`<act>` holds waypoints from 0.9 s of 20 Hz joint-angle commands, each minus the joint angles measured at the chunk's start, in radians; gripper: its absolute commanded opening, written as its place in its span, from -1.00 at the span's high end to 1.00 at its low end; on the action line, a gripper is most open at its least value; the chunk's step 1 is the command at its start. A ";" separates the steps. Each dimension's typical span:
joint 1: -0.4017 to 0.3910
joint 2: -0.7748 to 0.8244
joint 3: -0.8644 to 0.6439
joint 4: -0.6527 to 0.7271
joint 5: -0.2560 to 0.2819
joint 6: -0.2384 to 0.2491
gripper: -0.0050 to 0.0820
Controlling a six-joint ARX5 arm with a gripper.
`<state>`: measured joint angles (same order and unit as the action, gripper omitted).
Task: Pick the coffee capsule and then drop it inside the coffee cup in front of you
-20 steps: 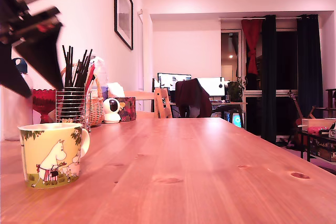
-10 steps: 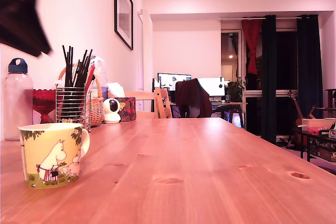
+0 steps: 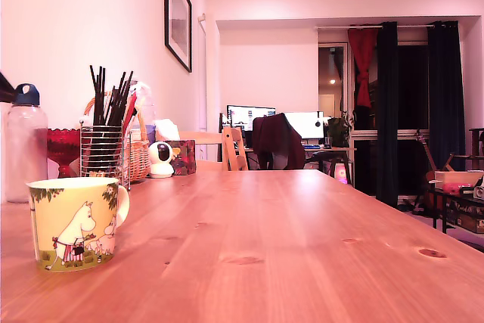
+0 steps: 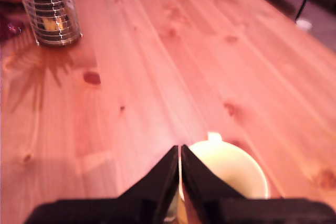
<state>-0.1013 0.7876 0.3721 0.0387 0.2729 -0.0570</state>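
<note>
The coffee cup (image 3: 74, 225), pale yellow with white cartoon figures and a handle, stands on the wooden table (image 3: 287, 240) at the exterior view's lower left. In the wrist view my gripper (image 4: 179, 150) hangs high over the table with its two black fingers pressed together, tips just beside the rim of the cup (image 4: 231, 174). Nothing shows between the fingers. The cup's inside looks pale and blurred. The coffee capsule is not in view. Only a dark sliver of the arm (image 3: 4, 88) shows at the exterior view's left edge.
A wire-mesh holder of black sticks (image 3: 103, 149) (image 4: 50, 9) stands behind the cup, with a clear bottle with a blue cap (image 3: 25, 145), a wicker basket (image 3: 138, 158) and a small white camera (image 3: 159, 159) by the wall. Chairs and a desk with monitors lie beyond the table's far end.
The arm's dark mass has moved up and left, almost out of the exterior view, uncovering the bottle. The cup has not moved.
</note>
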 commanded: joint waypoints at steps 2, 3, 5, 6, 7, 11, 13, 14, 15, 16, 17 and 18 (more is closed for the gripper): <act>0.044 0.002 -0.082 0.079 0.056 -0.006 0.94; 0.058 0.002 -0.106 0.114 0.067 -0.007 0.94; 0.069 -0.007 -0.145 0.155 0.070 -0.007 0.94; 0.072 -0.012 -0.163 0.177 0.070 -0.007 0.94; 0.072 -0.024 -0.178 0.194 0.069 -0.007 0.94; 0.061 -0.116 -0.221 0.198 0.016 -0.060 0.94; 0.059 -0.182 -0.254 0.194 0.003 -0.070 0.94; 0.059 -0.214 -0.269 0.185 -0.003 -0.074 0.94; 0.059 -0.253 -0.283 0.168 -0.006 -0.074 0.94; 0.059 -0.290 -0.296 0.150 -0.006 -0.075 0.94; 0.059 -0.326 -0.308 0.123 -0.005 -0.075 0.94; 0.059 -0.364 -0.314 0.092 -0.005 -0.075 0.94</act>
<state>-0.0395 0.4427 0.0788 0.1345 0.2672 -0.1276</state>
